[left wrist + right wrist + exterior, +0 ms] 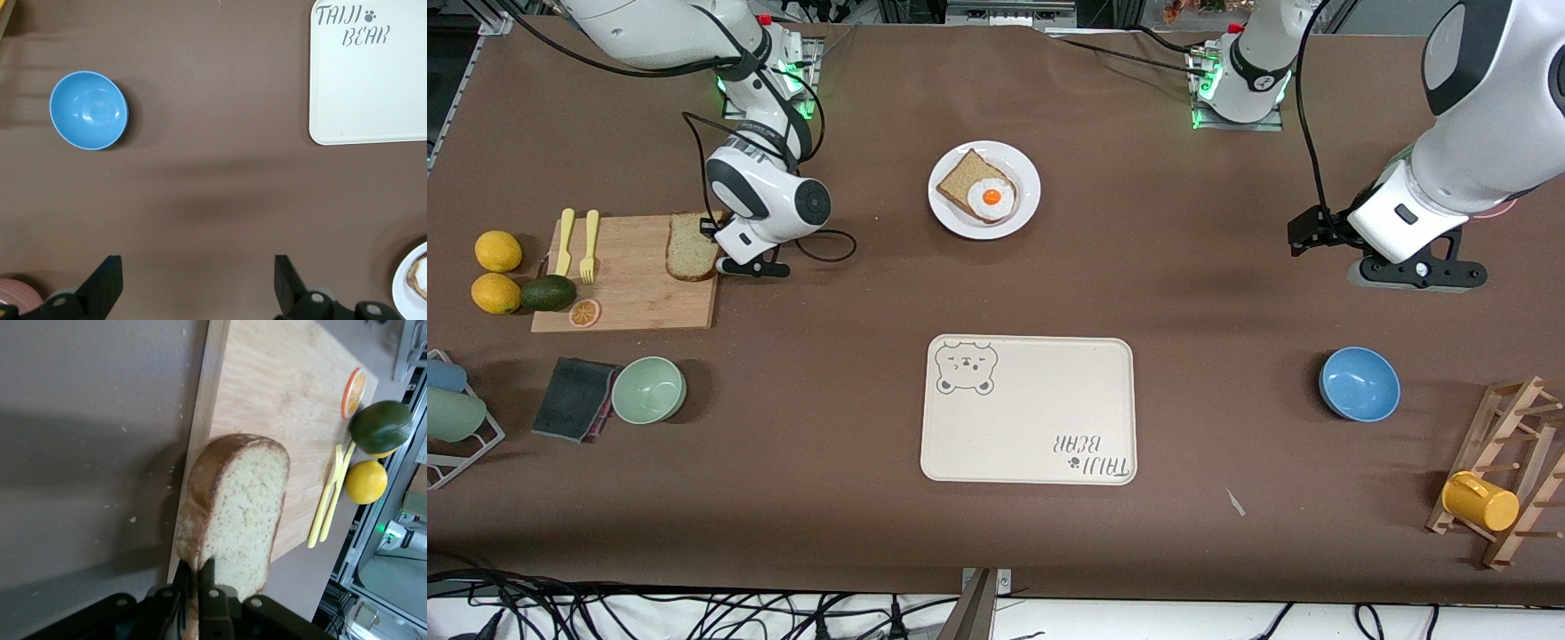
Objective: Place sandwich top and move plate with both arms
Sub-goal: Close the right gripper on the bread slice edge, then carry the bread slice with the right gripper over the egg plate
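The sandwich top (691, 246), a light tan slice with a brown crust, lies at the edge of the wooden cutting board (627, 293) that faces the plate. My right gripper (713, 233) is shut on its crust; in the right wrist view the fingers (208, 577) pinch the slice (240, 507) at its edge. The white plate (1024, 169) sits mid-table near the robots' bases and holds a darker slice with a fried egg (991, 197). My left gripper (1303, 233) is open and empty, waiting over bare table at the left arm's end; it also shows in the left wrist view (198, 280).
The cream bear tray (1029, 410) lies nearer the front camera than the plate. A blue bowl (1359, 383) and a mug rack with a yellow mug (1480, 500) are at the left arm's end. A yellow knife and fork, lemons (498, 251), an avocado (548, 292), a green bowl (648, 389) and a dark sponge (574, 397) are at the right arm's end.
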Robot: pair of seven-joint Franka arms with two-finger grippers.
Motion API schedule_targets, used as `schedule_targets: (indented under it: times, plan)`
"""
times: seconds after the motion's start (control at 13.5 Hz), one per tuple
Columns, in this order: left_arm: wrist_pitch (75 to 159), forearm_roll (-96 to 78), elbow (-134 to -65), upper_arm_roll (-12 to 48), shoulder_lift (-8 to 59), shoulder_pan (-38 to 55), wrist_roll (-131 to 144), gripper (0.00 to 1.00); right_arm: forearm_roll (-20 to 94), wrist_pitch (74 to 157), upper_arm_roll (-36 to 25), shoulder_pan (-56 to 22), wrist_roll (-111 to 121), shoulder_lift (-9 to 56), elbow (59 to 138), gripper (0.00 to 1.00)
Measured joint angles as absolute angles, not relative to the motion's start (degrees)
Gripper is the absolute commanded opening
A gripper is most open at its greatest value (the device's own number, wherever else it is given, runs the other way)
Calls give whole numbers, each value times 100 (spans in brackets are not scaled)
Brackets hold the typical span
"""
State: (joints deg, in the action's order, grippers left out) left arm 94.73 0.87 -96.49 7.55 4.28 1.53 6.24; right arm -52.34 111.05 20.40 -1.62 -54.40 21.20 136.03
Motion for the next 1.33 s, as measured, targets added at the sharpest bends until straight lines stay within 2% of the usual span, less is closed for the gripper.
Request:
schedule_targets:
  times: [0.3, 0.44, 0.67, 1.04, 1.33]
  plan:
    - [9473, 106, -9649, 755, 428, 154, 624, 100, -4921, 10988, 2460, -160, -5415, 1542, 13479, 0]
    - [9474, 106, -9649, 755, 428, 153, 624, 100, -4816, 10684, 2894, -162, -5368, 1165, 13313, 0]
    - [9473, 107, -9649, 755, 428, 152, 624, 100, -4127, 10303, 3681, -193, -5358, 887, 12520, 0]
    - [9474, 107, -9649, 737, 428, 143, 624, 100, -3638, 9726, 4784, -398, -5320, 1033, 11019, 0]
    - [9474, 107, -9646, 722, 428, 104, 624, 100, -3640, 9753, 4864, -1490, -5430, 1630, 10623, 0]
